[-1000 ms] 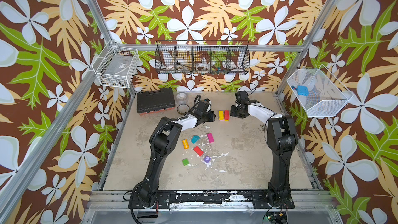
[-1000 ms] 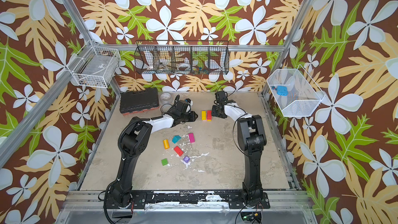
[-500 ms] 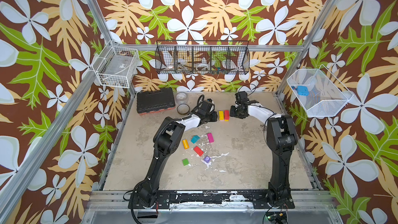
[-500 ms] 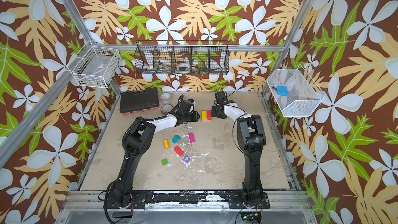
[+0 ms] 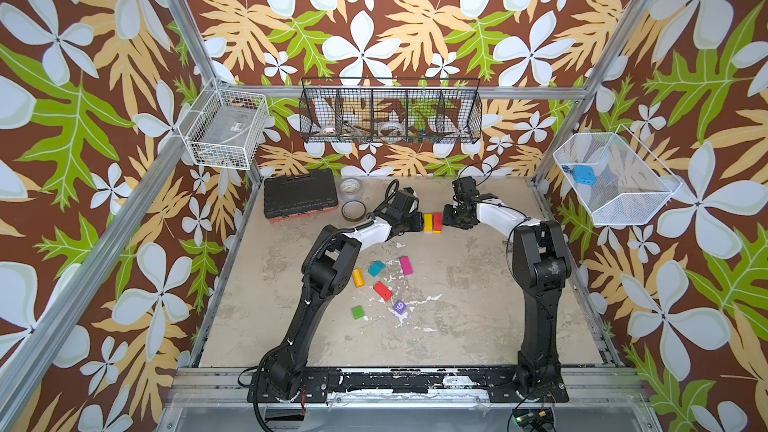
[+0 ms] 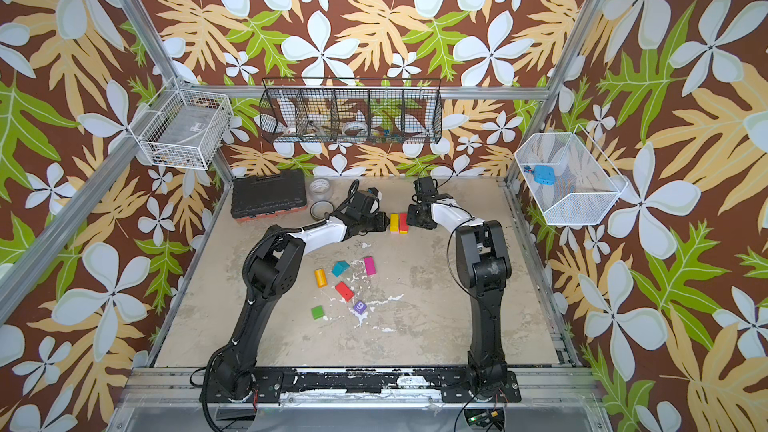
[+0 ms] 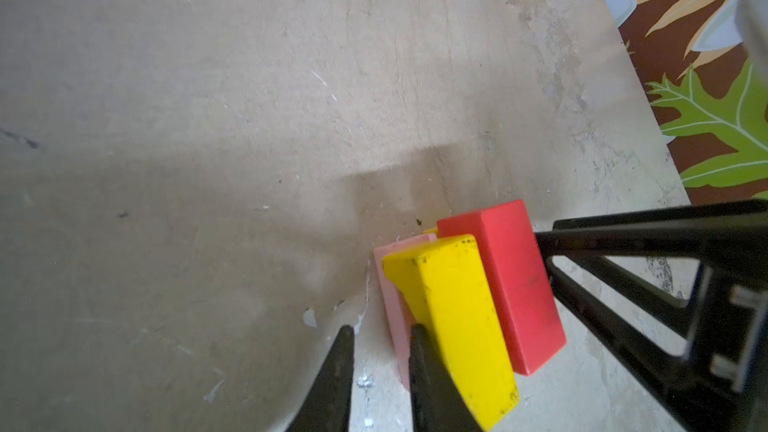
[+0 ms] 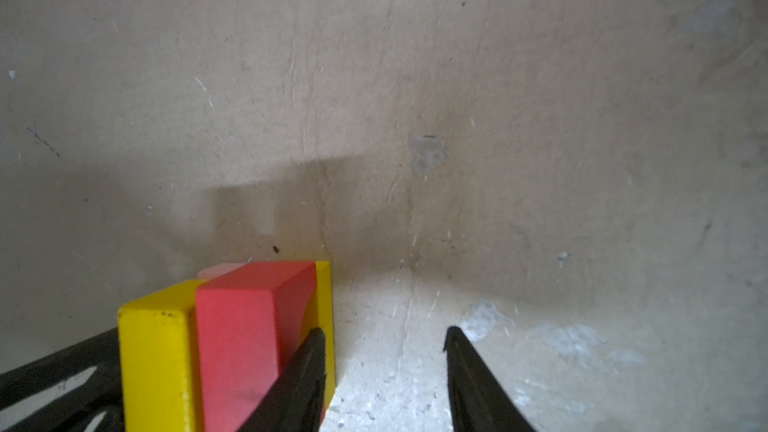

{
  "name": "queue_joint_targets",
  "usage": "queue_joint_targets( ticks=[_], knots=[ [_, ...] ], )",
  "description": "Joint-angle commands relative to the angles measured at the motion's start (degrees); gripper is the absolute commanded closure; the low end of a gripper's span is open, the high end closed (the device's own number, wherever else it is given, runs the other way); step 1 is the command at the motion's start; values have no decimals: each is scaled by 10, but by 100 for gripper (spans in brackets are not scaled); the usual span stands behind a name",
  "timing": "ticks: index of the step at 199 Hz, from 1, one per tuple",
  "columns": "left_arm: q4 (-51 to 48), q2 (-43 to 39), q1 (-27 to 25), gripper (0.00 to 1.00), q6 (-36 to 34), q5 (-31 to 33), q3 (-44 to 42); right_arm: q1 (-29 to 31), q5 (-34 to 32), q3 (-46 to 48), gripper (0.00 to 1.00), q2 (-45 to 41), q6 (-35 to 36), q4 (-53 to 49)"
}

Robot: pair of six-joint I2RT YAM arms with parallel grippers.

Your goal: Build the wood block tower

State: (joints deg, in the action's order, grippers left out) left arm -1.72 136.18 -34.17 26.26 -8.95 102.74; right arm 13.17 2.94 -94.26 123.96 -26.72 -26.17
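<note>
The tower (image 5: 432,222) stands at the back middle: a yellow block (image 7: 457,313) and a red block (image 7: 507,280) side by side on a pink block (image 7: 392,297) and a lower yellow block (image 8: 326,297). My left gripper (image 7: 381,333) is on its left, narrowly open and empty, one finger against the pink block. My right gripper (image 8: 384,333) is on its right, open and empty, one finger against the red block. Loose wood blocks lie nearer: orange (image 5: 358,278), teal (image 5: 376,268), magenta (image 5: 406,265), red (image 5: 382,290), green (image 5: 358,312), purple cube (image 5: 399,307).
A black toolbox (image 5: 300,198), a clear jar (image 5: 351,189) and a ring-shaped lid (image 5: 353,210) sit at the back left, close behind the left arm. Wire baskets hang on the walls. White flecks mark the floor near the purple cube.
My left gripper has slid right, up against the tower's left side. The right arm and the blocks have not moved.
</note>
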Motion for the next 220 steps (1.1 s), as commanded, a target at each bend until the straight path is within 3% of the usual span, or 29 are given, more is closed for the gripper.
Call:
queue_joint_targets(
  ticks=[1,220],
  knots=[
    [-12,5,-4,74,-11,12,13,0,-1,-5,52,5,4,-1],
    [-9,-16,-5,75,-8,24,-9,-10,-15,-16,53,-8,7,-16]
  ],
)
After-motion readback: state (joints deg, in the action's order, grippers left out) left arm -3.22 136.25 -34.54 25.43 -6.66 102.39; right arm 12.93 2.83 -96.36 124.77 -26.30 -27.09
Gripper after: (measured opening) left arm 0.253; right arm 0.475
